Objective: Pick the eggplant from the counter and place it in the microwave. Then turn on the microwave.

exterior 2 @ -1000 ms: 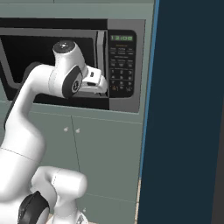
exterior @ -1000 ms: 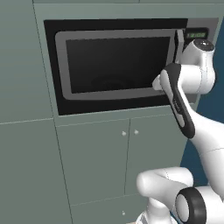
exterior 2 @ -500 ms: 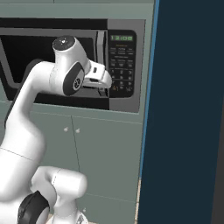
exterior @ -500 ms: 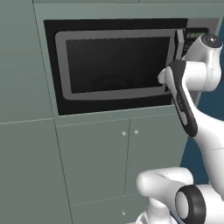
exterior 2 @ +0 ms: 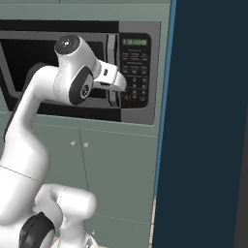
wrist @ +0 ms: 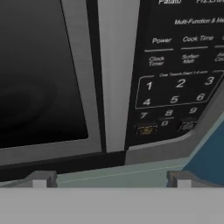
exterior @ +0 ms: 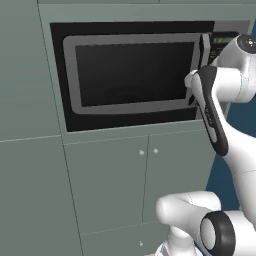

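The microwave (exterior: 130, 75) is built into the grey-green cabinet wall, and its dark window door (exterior 2: 19, 53) is shut. My gripper (exterior 2: 120, 85) hovers right in front of the door's vertical handle (wrist: 117, 74) and the left edge of the keypad (exterior 2: 138, 68). In the hand view, my gripper (wrist: 109, 180) is open, its tips far apart with nothing between them, and it faces the number buttons (wrist: 177, 94). A green digit display (exterior 2: 135, 42) glows above the keypad. The eggplant and the counter are out of view.
A tall dark blue panel (exterior 2: 208, 121) stands close on the right of the microwave. Below it are grey-green cabinet doors (exterior: 145, 190) with small round knobs. My white arm crosses the door's right part in both base views.
My hand has shifted slightly up and to the right, closer to the keypad. The jaws have stayed wide open and the microwave door has stayed shut.
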You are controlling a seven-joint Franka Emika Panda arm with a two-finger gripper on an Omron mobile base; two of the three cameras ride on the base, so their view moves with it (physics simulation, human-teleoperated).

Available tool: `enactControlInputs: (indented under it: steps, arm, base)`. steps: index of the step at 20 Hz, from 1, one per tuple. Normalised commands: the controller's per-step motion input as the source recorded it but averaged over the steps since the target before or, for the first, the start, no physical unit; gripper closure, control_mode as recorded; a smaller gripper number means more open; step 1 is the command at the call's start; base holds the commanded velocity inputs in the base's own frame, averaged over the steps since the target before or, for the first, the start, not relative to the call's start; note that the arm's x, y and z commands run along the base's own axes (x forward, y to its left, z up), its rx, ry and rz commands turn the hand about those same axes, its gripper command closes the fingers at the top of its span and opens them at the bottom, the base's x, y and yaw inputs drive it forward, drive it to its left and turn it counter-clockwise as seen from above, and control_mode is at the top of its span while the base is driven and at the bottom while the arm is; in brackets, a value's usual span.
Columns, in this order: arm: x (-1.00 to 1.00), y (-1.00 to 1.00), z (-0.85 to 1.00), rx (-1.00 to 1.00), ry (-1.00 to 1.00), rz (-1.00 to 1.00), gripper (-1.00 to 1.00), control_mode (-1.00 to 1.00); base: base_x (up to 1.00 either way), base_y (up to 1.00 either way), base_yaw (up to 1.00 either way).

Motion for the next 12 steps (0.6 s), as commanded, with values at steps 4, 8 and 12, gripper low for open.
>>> enactControlInputs:
  steps: [4, 8, 12]
  arm:
    - [0.03, 0.00, 0.09, -0.02, -0.16, 0.00, -1.00, -1.00]
    - [0.04, 0.00, 0.14, 0.00, -0.10, 0.00, -1.00, -1.00]
    - [0.11, -0.03, 0.15, 0.00, -0.08, 0.00, -1.00, -1.00]
  base:
    - [0.00, 0.00, 0.00]
    - [0.00, 0.00, 0.00]
    - [0.00, 0.00, 0.00]
